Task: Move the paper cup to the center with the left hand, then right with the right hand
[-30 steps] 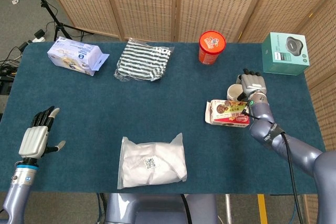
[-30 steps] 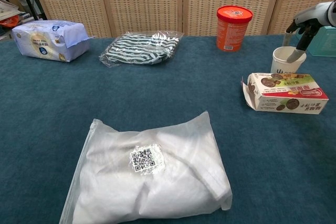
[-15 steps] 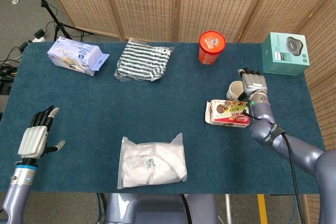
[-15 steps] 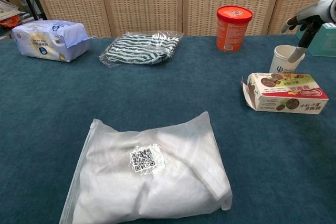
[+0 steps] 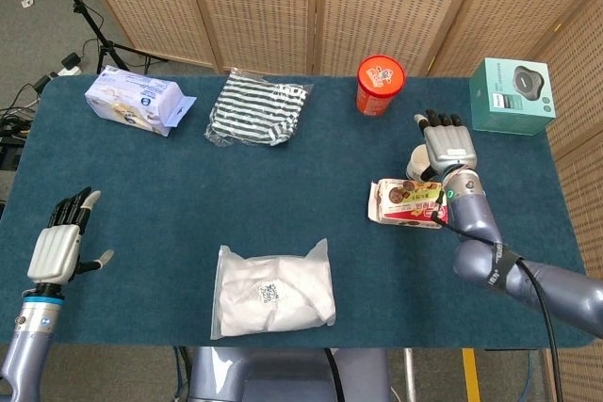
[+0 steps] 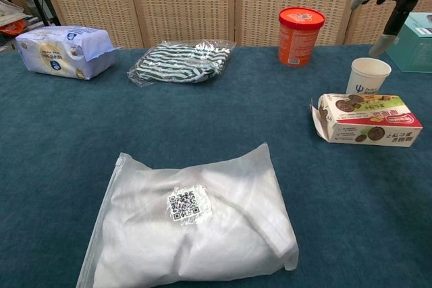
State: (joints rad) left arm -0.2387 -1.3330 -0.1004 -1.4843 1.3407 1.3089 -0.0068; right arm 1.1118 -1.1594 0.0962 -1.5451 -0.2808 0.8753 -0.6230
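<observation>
**Cup set down at the right, both hands empty**

The white paper cup [image 6: 370,75] stands upright on the right part of the dark blue tablecloth [image 5: 188,195], just behind the flat red-and-white cardboard snack box [image 6: 368,119] and near its far edge; whether the two touch is hard to tell. That spot is well to the right of the table's middle, so the second leg of the task looks done, judging by position alone.

The right hand [image 5: 446,147] hovers above the cup with its fingers [image 6: 393,30] spread and nothing between them. In the chest view they hang clear of the rim, which suits a release: the cup bears its own weight.

The left hand [image 5: 61,242] waits low over the near left edge of the table, fingers apart and holding nothing, well out of the way.

Further out lie a red cylindrical tub [image 5: 380,84] behind the cup, a teal cardboard box [image 5: 512,95] at the far right corner, a striped fabric in clear wrap [image 5: 259,106], a pale blue tissue pack [image 5: 138,100] and a white plastic pouch [image 5: 273,291] at the near edge.
</observation>
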